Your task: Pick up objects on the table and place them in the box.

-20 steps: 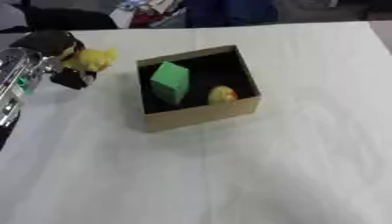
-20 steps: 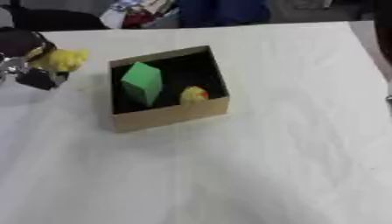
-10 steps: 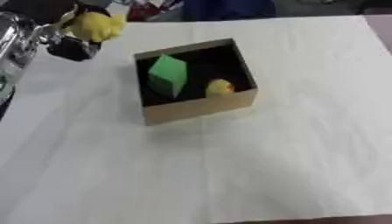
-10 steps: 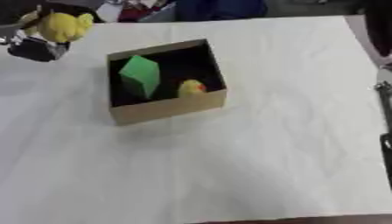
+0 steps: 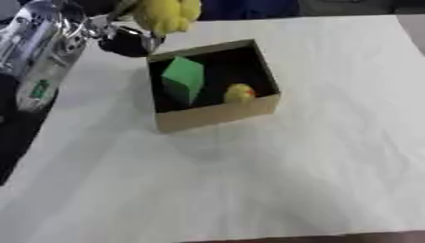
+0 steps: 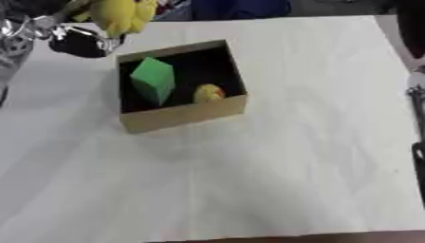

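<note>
My left hand [image 5: 126, 40] comes in from the upper left and is shut on a yellow fruit-like object [image 5: 167, 14], held in the air just beyond the far left corner of the cardboard box [image 5: 215, 114]. Inside the box a green block [image 5: 183, 78] leans at the left, and a small yellow object with an orange spot [image 5: 239, 92] lies against the near wall. Dark parts of my right hand [image 6: 418, 93] show only at the right edge of the right eye view, well away from the box.
A white cloth covers the table [image 5: 274, 175], bare in front of and to the right of the box. The table's left edge [image 5: 33, 137] runs close to my silver left arm [image 5: 40, 52]. Dark clutter lies past the far edge.
My left hand has carried the yellow object further up and right, toward the box's far left corner. The camera has also shifted.
</note>
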`<action>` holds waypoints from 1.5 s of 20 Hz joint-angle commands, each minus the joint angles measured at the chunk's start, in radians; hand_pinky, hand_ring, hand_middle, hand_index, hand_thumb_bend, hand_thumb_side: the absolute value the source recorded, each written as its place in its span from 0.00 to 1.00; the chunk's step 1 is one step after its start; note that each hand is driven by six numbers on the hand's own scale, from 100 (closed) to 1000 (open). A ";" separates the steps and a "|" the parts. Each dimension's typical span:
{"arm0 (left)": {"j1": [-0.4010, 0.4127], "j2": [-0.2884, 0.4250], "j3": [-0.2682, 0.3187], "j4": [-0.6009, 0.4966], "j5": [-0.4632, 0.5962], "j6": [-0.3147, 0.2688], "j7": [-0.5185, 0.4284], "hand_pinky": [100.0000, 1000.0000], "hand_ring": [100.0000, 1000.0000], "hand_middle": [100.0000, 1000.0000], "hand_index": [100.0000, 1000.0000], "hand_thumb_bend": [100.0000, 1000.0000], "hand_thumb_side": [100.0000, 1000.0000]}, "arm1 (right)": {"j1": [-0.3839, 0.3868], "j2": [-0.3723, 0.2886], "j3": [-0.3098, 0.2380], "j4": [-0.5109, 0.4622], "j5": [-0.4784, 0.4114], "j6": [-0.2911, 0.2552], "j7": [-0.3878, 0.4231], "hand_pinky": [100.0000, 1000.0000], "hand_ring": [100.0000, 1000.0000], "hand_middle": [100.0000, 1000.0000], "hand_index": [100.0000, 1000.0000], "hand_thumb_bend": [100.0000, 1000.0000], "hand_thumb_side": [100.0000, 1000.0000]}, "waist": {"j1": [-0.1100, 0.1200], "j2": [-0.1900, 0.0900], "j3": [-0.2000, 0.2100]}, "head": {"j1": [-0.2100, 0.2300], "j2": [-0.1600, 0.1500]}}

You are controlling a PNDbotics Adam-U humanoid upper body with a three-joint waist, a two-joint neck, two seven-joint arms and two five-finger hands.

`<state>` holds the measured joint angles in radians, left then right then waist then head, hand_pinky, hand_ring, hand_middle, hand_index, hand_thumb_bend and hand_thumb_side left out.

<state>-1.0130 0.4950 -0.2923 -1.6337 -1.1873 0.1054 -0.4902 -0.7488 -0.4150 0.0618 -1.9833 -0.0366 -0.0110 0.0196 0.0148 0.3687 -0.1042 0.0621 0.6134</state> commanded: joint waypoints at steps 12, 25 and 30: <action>-0.020 -0.129 -0.033 0.119 -0.234 -0.007 0.080 0.41 0.61 0.53 0.68 0.00 0.50 | -0.029 0.006 -0.004 -0.017 -0.010 -0.002 0.007 0.92 0.78 0.60 0.89 0.00 1.00 | -0.011 -0.014 -0.019 | 0.023 -0.016; -0.006 -0.152 -0.056 0.218 -0.378 -0.006 0.014 0.70 0.87 0.78 0.87 0.53 0.76 | -0.028 0.010 -0.007 -0.017 -0.013 -0.002 0.009 0.92 0.78 0.60 0.89 0.00 1.00 | -0.009 -0.007 -0.025 | 0.018 -0.022; -0.004 -0.150 -0.055 0.206 -0.434 -0.009 -0.043 0.78 0.94 0.83 0.92 0.89 0.83 | -0.027 0.010 -0.009 -0.017 -0.014 -0.002 0.008 0.92 0.78 0.60 0.89 0.00 1.00 | -0.009 -0.008 -0.024 | 0.021 -0.021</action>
<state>-1.0028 0.3345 -0.3515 -1.4082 -1.6048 0.0969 -0.5196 -0.7626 -0.3930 0.0621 -1.9833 -0.0460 -0.0128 0.0293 0.0082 0.3819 -0.1284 0.0813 0.6041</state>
